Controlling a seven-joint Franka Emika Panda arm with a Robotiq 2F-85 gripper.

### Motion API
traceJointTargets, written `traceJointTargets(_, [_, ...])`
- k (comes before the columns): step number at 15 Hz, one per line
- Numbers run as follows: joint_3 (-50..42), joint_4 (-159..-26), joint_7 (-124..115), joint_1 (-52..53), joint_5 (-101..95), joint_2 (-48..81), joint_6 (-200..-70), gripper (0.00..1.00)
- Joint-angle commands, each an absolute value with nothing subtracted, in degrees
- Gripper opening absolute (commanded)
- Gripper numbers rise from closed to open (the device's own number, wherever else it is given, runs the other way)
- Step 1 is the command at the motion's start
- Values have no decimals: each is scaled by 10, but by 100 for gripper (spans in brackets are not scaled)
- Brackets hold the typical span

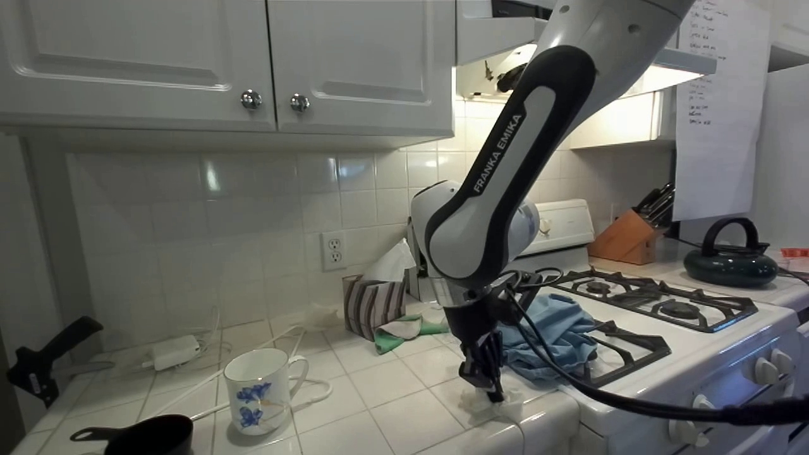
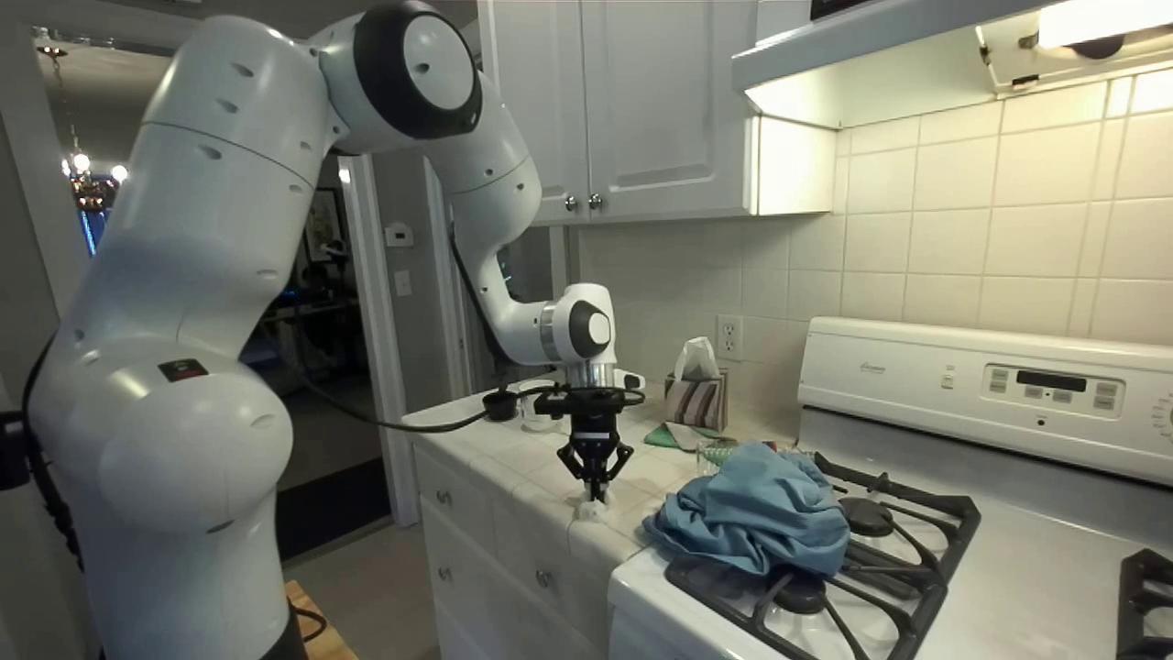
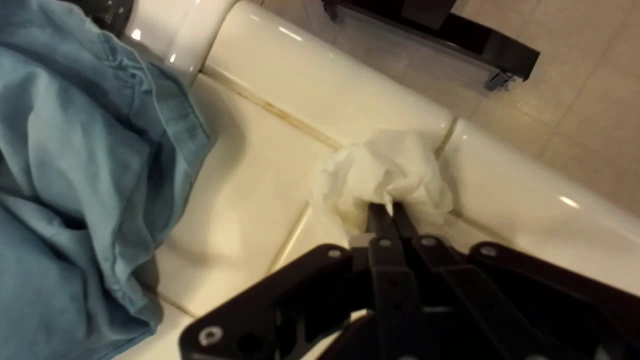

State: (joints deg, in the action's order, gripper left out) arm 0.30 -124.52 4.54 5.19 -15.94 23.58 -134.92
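My gripper (image 3: 389,206) points down at the counter's front edge, its fingers pinched together on a crumpled white tissue (image 3: 385,167). A small peak of the tissue pokes up between the fingertips in the wrist view. The tissue spreads around the fingertips and lies against the white tile, reaching onto the rounded edge trim. In both exterior views the tissue (image 2: 589,511) shows as a pale wad under the gripper (image 1: 495,397). Beside it, toward the stove, a bunched blue cloth (image 1: 547,335) fills the left of the wrist view, apart from the gripper.
A striped tissue box (image 1: 373,306) and a green-and-white cloth (image 1: 404,332) stand near the wall. A floral mug (image 1: 258,398), black pan (image 1: 148,436) and white cord occupy the far counter. The stove's grates (image 2: 926,587) border the cloth. The counter's edge drops to the floor (image 3: 575,115).
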Motion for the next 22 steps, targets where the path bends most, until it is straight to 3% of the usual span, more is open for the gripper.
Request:
traceJointTargets(1, [34, -1271, 111, 35, -140, 229, -1394, 0])
traceJointTargets(11, [36, -1037, 147, 52, -159, 384, -1418, 0])
traceJointTargets(16, [81, -895, 235, 36, -131, 474, -1392, 0])
traceJointTargets(22, [142, -858, 382, 5, -99, 491, -1330, 0])
